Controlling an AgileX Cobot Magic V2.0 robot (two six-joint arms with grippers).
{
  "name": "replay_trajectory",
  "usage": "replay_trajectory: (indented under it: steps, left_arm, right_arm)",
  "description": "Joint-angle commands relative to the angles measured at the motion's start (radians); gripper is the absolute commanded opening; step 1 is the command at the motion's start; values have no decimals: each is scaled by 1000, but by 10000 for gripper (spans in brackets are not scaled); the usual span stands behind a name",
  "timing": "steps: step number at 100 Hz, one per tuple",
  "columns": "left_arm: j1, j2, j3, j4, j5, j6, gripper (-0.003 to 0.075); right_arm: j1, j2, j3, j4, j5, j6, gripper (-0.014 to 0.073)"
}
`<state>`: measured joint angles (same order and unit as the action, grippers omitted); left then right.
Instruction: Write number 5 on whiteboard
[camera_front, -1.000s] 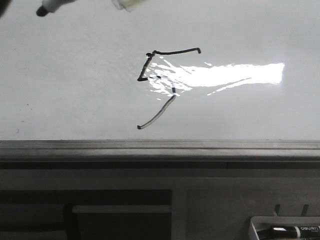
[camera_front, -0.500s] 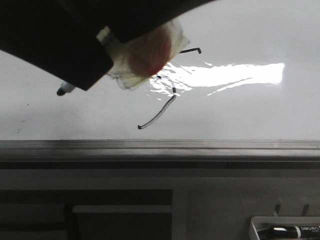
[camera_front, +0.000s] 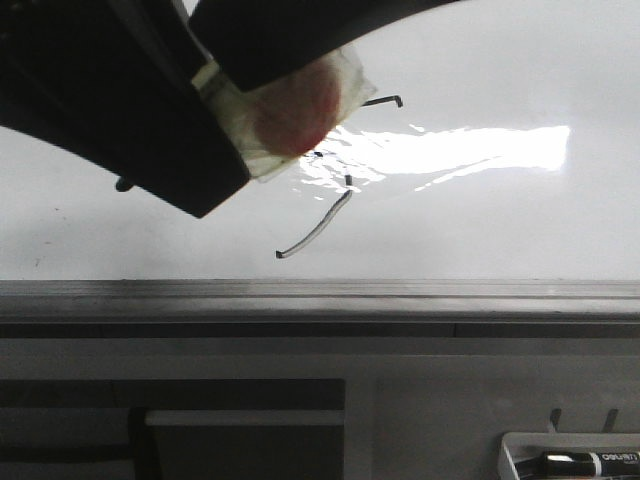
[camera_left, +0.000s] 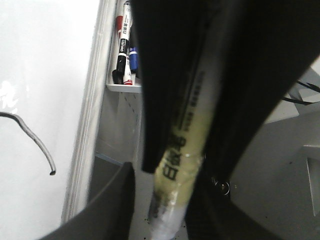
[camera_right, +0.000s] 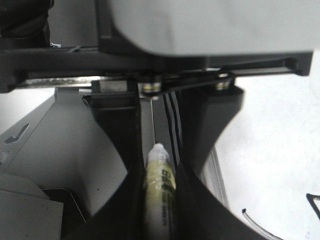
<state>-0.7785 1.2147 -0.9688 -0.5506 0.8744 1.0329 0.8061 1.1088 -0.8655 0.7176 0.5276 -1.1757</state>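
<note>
The whiteboard fills the upper front view. The number 5 shows only its slanted tail and the right end of its top bar; the rest is hidden behind black gripper bodies close to the camera. They meet on a marker wrapped in yellowish tape, with a reddish end. My left gripper is shut on the marker. My right gripper is also shut on the marker, beside the board. The 5's tail also shows in the left wrist view.
The board's grey metal edge strip runs along its lower side. A white tray at the lower right holds a spare marker. The left wrist view shows a tray with several markers.
The grippers and marker have come down from the top edge and now cover the 5's upper left. In the last half second they sank slightly, and the marker tip is nearly hidden.
</note>
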Motion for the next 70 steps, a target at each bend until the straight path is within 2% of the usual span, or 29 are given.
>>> replay_trajectory:
  steps: [1,16,50,57,70]
  left_arm:
    - [-5,-17,-29,-33,-60,-3,98]
    - [-5,-17,-29,-33,-63,-3,-20]
    - [-5,-17,-29,-33,-63,-3,-20]
    - [-5,-17,-29,-33,-63,-3,-20]
    - [-5,-17,-29,-33,-57,-3,-20]
  right_arm:
    - [-2,-14,-28,31,-31,-6,-41]
    - [0,-14,-28,33,-31,-6,-41]
    - [0,-14,-28,48,-29,-6,-26]
    - [0,-14,-28,48,-40,-6,62]
    - [0,-26,-28,48,-97,-6,362]
